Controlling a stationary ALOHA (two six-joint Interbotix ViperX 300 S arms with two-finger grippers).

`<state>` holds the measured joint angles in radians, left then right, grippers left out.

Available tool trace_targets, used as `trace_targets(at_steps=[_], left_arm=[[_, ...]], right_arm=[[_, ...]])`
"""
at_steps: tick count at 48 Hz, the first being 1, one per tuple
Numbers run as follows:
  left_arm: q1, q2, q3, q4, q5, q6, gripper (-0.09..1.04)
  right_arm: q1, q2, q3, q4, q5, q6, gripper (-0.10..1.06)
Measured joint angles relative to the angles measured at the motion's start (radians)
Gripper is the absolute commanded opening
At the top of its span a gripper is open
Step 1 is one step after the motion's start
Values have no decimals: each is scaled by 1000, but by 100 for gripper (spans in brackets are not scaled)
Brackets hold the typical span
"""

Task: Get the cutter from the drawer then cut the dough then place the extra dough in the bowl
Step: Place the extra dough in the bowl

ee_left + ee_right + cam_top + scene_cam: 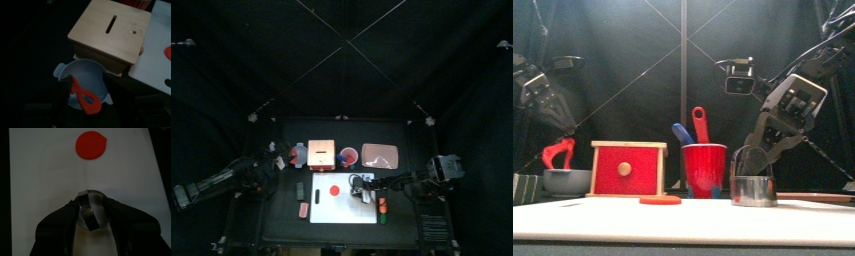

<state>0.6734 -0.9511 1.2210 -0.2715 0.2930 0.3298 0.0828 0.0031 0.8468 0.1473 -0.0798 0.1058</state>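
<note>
My left gripper (564,138) holds a curled strip of red dough (560,154) just above the blue-grey bowl (567,182). In the left wrist view the dough strip (85,98) hangs over the bowl (81,76), beside the wooden box (110,31). My right gripper (762,148) is open around the wire handle of the metal cutter (754,190), which stands on the white cutting board (687,222). The cutter (90,210) sits between the jaws. A flat red dough disc (90,144) lies on the board beyond it, apart from the cutter.
The wooden box with its red drawer front (627,168) stands behind the board, next to a red cup (704,170) holding a blue and a red knife. A pink tray (381,154) lies at the back right. Small toy foods (385,206) lie along the board's sides.
</note>
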Motion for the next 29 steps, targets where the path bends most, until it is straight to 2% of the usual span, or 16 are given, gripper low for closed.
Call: trace_targets(at_steps=[14,29], left_arm=[[-5,0,0,-61,-41,3,88],[-69,0,9,-61,-55,3,88]], right_arm=[[-2,-2,-5,-2,2,-8,79],[-2,0,-9,-3,6,-8,79]])
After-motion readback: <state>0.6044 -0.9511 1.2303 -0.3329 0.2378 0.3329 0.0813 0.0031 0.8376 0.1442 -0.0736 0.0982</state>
